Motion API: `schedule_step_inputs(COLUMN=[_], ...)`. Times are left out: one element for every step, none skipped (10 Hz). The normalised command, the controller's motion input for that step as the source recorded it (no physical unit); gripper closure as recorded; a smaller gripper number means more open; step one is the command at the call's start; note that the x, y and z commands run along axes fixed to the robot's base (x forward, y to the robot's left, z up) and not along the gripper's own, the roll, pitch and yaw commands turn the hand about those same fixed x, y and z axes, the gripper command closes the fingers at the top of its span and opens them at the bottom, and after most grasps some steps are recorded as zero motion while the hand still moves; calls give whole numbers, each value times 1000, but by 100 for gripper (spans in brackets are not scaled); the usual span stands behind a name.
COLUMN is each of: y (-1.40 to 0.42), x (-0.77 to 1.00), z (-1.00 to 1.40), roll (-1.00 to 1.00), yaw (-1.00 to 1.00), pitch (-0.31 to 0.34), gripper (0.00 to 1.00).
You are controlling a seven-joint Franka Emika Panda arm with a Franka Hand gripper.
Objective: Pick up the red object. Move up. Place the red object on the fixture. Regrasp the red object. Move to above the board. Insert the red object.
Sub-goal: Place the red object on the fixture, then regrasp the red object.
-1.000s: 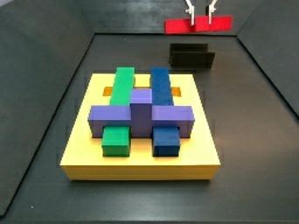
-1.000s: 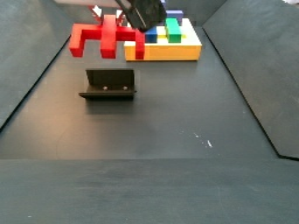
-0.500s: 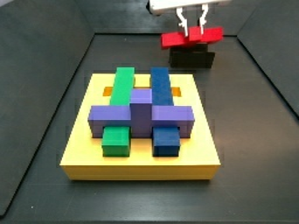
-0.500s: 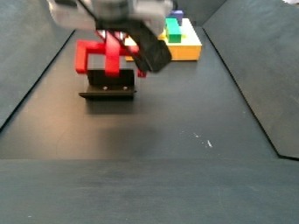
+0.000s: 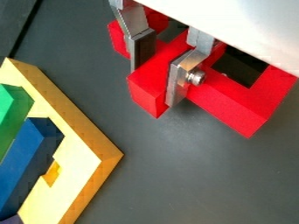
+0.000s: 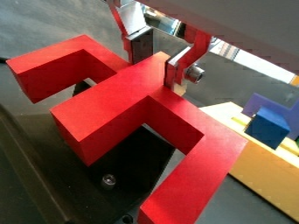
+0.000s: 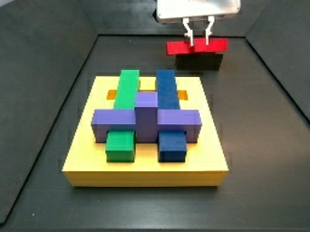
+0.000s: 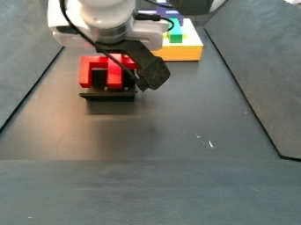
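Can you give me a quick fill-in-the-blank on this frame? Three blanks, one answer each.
1. The gripper has its fingers shut on the stem of the ___ object.
2. In both side views that piece sits at the black ___.
3. The board's slab is ___ in colour, bearing green, blue and purple blocks.

Missing words: red; fixture; yellow

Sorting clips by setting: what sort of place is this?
Likely a lab test cell for robot assembly: a dark walled floor, a yellow board with slotted blocks, and the gripper holding the red object at the fixture.
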Motion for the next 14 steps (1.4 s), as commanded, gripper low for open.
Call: schedule_step_inputs(y=[129, 103, 134, 97, 86, 46, 26, 126, 177, 0, 0, 0, 0, 0], x=[389, 423, 409, 389, 420, 446, 506, 314, 0, 0, 0, 0, 0, 0], z=[-23, 0, 0, 0, 0, 0, 0, -3, -143, -34, 0, 0, 0, 189], roll=[-503, -480, -497, -460, -411, -206, -80, -26, -83, 0, -20, 0, 0, 526], yaw=[-166, -177, -209, -180, -166, -57, -63, 0, 0, 0, 0, 0, 0, 0], pitch=[271, 309, 297, 260, 243, 231, 243, 129, 0, 0, -9, 0, 0, 0], gripper=[100, 100, 100, 100, 100, 100, 100, 100, 100, 100, 100, 100, 0, 0])
